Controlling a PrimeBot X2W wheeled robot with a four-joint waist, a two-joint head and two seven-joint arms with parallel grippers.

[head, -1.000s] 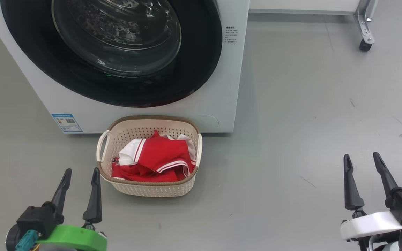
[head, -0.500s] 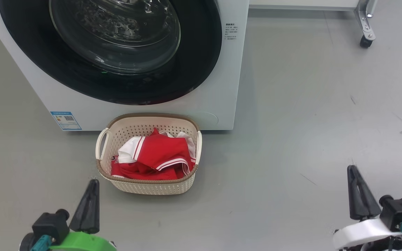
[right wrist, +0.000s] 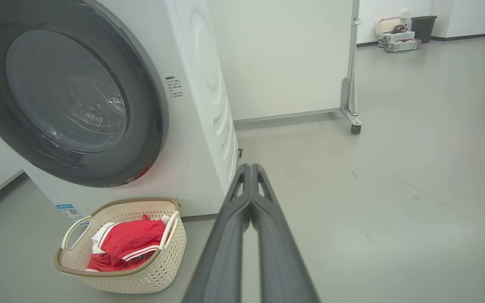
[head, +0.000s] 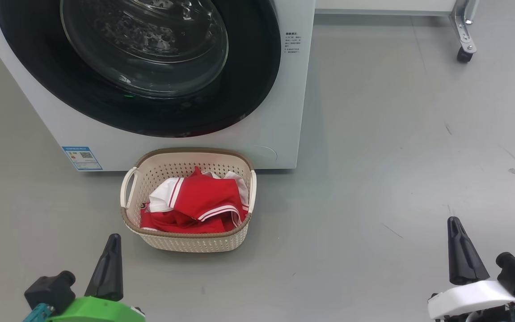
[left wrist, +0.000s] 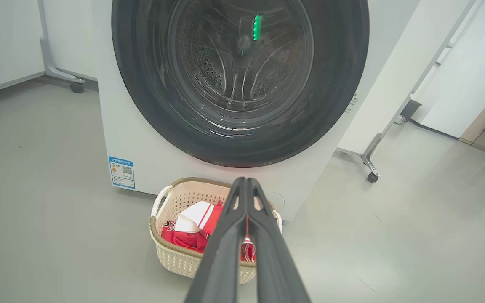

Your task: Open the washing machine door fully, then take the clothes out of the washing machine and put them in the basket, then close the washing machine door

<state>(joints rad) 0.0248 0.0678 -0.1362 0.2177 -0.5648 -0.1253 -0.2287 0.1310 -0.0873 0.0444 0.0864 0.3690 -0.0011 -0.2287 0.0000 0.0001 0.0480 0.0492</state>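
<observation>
Grey floor (head: 396,179) takes up most of the head view, running wide from the side of the washing machine (head: 280,129) that bears the printed label (head: 291,42). We see the washing machine door (head: 52,94) lying flush against the white front, its black rim ending just short of that side edge. The basket (head: 186,151) stands on the floor just before the machine's lower edge, below the door. We cannot tell whether it touches the machine. The clothes (head: 199,197) lie heaped inside it. The left end effector (head: 113,240) sits well back from the machine, toward the side with the blue sticker (head: 82,158). The right end effector (head: 454,222) sits as far back, well out past the label side. Each shows here as a single dark wedge.

In the left wrist view we find the left end effector closed, its fingers (left wrist: 225,235) pressed together at the tips and holding nothing, pointing toward the machine's base over the basket. A castored frame leg (left wrist: 371,168) stands beside the machine's label side, with a strip of floor between them.

In the right wrist view the right end effector is likewise closed and empty, aimed at the floor beside the machine's front corner. Floor stretches far beyond that corner.
</observation>
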